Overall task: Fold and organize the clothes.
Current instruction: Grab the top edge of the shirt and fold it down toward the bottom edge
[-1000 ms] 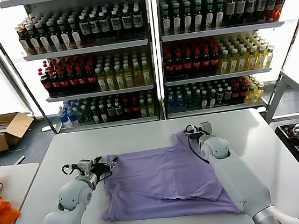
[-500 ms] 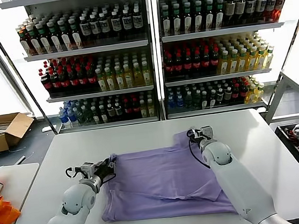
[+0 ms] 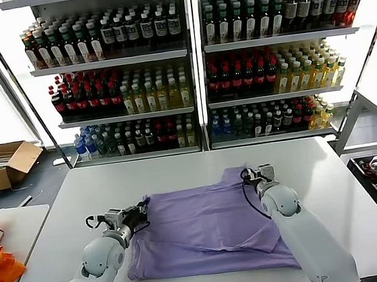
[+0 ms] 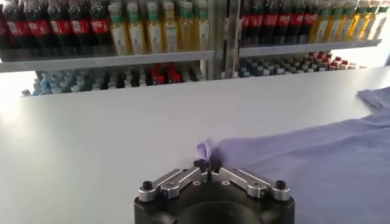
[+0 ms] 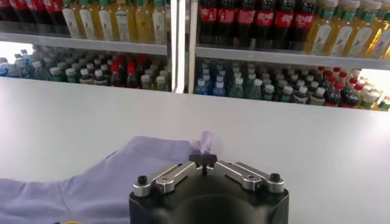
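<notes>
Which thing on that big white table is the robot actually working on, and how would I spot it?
Look at the white table in front of the drink shelves: spread across its middle lies the lavender T-shirt. The left gripper and right gripper each pinch an edge of it. It is the only soft purple thing there.

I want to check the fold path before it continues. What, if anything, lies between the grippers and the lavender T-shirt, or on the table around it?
Nothing visible. The left gripper and right gripper are each shut on an edge of the light purple T-shirt, which lies alone on the white table.
</notes>
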Controlling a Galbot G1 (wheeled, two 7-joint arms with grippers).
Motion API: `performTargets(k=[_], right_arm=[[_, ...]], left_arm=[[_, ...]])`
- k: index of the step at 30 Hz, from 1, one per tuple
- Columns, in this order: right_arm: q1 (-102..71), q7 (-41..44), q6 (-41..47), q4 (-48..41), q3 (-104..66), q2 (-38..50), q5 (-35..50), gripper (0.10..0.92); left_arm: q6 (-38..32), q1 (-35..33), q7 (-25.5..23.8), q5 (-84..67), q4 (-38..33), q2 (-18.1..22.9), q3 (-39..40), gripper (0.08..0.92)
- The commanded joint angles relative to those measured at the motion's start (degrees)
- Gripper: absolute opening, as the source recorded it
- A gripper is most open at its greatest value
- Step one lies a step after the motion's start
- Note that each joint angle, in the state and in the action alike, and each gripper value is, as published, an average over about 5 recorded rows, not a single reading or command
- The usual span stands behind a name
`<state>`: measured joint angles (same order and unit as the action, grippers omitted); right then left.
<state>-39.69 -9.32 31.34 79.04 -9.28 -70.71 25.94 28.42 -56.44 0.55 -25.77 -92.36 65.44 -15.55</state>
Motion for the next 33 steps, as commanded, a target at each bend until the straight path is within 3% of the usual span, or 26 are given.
performTargets(k=[1,17,25,33], right_arm=[[-1.15,-0.48,-0.36,7.82,-1.86,0.79,1.13,0.109],[-16.72,-3.73,0.38,30.12,-5.54,1.69,-0.57,0.109],[-29.43,-5.42,0.23,37.75,-13.35,1.19,-1.87,0.109],[-37.07,-6.5,0.49,41.25,-21.0,1.44,-0.68,0.109]], left_arm=[[-6.0,-2.62,-0.26,2.57,-6.2,0.29,-1.89,0.085],[-6.94,-18.43,-1.32,1.92,-22.8,-0.93,-11.61,0.085],[-6.78,-23.04,-1.75,3.43,-25.46,0.2,-11.74,0.085],[-7.35,-24.78,-3.13,5.77,-23.43,0.69,-10.88,0.085]])
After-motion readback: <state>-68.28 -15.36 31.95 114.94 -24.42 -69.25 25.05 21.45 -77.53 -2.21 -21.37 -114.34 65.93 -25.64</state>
